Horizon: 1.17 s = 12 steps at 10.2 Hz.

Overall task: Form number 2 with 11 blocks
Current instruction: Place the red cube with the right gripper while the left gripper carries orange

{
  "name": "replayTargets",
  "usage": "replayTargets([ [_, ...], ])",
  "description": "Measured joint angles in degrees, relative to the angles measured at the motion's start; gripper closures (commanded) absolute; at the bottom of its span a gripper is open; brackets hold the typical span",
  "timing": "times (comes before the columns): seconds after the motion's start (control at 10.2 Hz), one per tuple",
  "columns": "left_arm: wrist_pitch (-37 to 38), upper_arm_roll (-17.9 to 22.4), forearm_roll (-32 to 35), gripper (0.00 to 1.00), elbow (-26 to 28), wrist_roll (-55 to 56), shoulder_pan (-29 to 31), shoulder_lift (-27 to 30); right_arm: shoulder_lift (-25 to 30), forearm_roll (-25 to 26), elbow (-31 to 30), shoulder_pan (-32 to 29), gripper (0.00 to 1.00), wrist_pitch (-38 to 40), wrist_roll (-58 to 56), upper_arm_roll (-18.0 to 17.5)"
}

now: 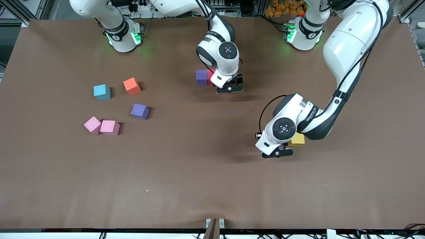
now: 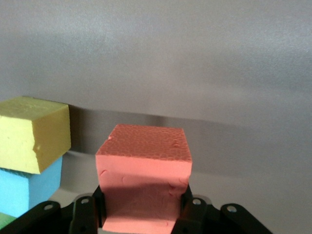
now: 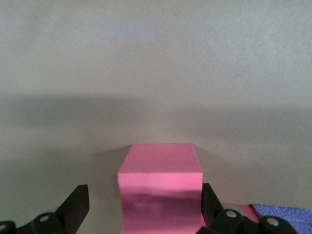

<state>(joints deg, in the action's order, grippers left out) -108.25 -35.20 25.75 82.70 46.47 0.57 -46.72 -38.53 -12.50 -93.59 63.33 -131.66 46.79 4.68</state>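
My right gripper sits low in the upper centre of the front view, fingers spread and gripping nothing; a pink cube rests on the table between them. One finger stands clear of the cube, while the other is just at its face. To finish this placement well, I judge I should lift straight up without any sideways drift, so that the close finger does not drag the cube out of line with the purple cube and the red cube beside it, where the number 2 seems to be starting.

My left gripper hangs low toward the left arm's end, clenched on a salmon-red cube; I should carry it only once the row is free.

The loose blocks lie toward the right arm's end: light blue, orange, a second purple, and two pinks touching.

The front view hides the pink cube under my right wrist, and only the right wrist view shows the gaps at its sides. The front view shows one yellow cube by my left gripper; the left wrist view adds a blue cube below it in the frame, though I cannot tell whether they are stacked.
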Motion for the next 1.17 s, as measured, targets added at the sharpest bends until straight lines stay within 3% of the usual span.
replayTargets([
  [0.29,0.0,-0.6,0.0,0.87,0.0,2.4,0.0,0.0,4.0,0.2,0.2,-1.4,0.0,2.8,-1.5,1.1],
  [0.59,0.0,-0.8,0.0,0.87,0.1,4.7,0.1,0.1,7.5,0.4,-0.4,-8.6,0.0,11.0,-15.8,1.5],
  [1.17,0.0,-2.5,-0.5,0.87,0.5,11.8,-0.2,0.1,15.5,8.1,-12.8,-23.6,0.0,11.9,-44.1,1.9],
])
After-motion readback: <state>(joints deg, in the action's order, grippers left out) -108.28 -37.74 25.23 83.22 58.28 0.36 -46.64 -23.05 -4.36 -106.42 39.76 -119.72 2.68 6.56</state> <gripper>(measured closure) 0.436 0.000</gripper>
